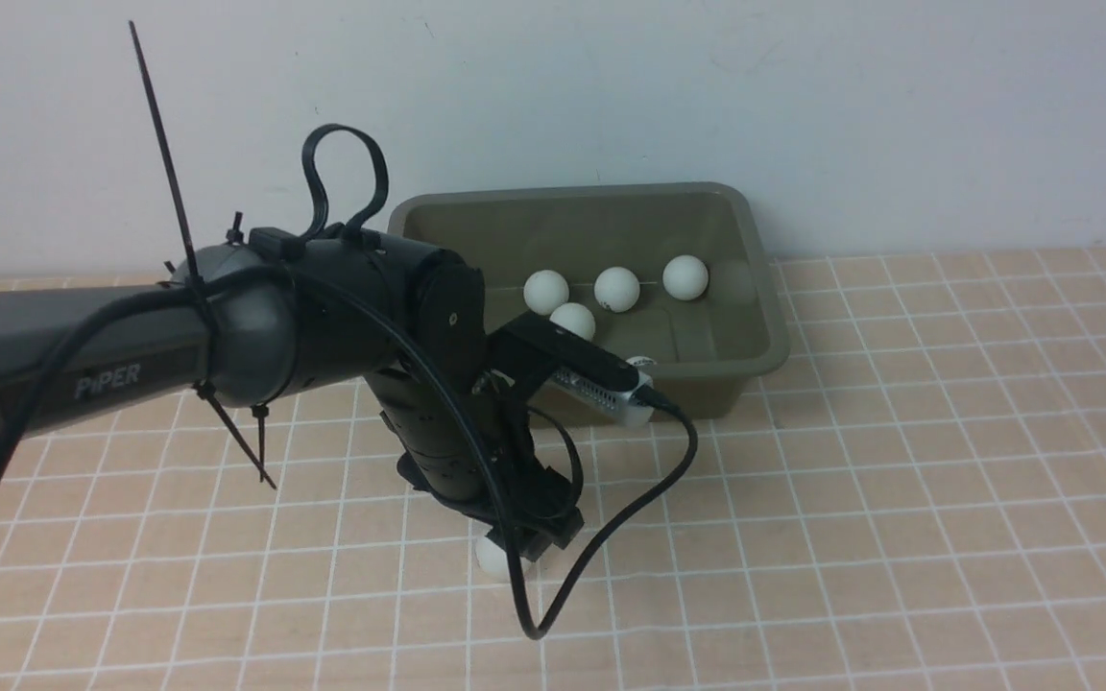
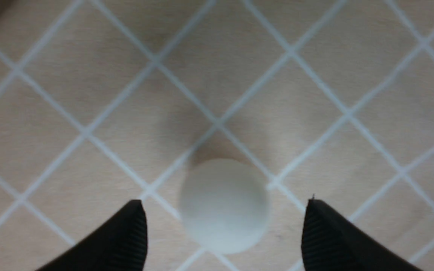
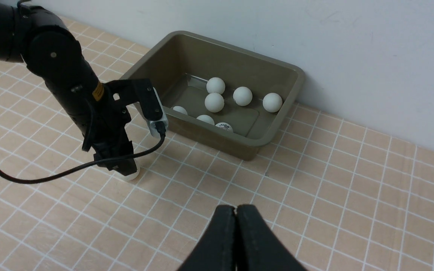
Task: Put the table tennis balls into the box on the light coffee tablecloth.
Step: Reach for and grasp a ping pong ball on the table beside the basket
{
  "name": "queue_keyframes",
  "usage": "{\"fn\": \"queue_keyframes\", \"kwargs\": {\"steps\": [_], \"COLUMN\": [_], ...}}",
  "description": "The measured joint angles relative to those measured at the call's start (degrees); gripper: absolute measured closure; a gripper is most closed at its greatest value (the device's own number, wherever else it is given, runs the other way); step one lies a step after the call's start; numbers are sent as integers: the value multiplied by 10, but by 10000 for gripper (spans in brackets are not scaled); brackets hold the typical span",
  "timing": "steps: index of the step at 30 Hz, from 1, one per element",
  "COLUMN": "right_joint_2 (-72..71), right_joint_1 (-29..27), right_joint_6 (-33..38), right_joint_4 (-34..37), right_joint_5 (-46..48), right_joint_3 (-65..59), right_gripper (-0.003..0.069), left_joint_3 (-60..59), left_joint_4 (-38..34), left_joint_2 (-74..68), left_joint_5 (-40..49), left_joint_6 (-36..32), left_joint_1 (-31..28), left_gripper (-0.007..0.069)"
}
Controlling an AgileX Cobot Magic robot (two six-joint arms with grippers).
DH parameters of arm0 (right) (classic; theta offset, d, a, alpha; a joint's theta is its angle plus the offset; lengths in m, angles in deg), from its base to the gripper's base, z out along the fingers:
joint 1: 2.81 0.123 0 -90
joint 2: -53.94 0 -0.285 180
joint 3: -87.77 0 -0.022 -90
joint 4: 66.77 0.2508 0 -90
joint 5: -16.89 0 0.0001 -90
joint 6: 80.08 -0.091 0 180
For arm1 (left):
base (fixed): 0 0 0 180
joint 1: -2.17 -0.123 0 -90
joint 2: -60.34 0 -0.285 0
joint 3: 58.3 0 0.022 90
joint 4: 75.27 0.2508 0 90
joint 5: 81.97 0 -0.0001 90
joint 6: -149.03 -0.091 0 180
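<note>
Front view shows the light coffee tablecloth [image 1: 899, 499] spread wide, with the box [image 1: 764, 317] against the wall holding seven table tennis balls [image 3: 242, 95]. The left gripper [image 2: 224, 229] is down over the cloth, jaws spread either side of the last ball [image 2: 224, 205], not touching it. The right gripper [image 3: 236, 218] hangs well apart, fingers pressed together on nothing.

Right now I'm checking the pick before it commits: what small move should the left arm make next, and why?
Probably close the left gripper on the ball. Its fingers stand open on either side of the ball, which rests on the tablecloth and looks roughly centred between them. Seven balls already lie in the box.
</note>
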Motion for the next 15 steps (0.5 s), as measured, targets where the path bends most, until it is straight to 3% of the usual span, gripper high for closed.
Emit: {"fn": "queue_keyframes", "kwargs": {"steps": [15], "right_joint_2": [0], "right_joint_1": [0], "right_joint_6": [0], "right_joint_4": [1], "right_joint_5": [0], "right_joint_3": [0], "right_gripper": [677], "left_joint_3": [0], "left_joint_4": [20], "left_joint_2": [-34], "left_joint_5": [-4], "left_joint_6": [16], "left_joint_1": [12], "left_gripper": [167]}}
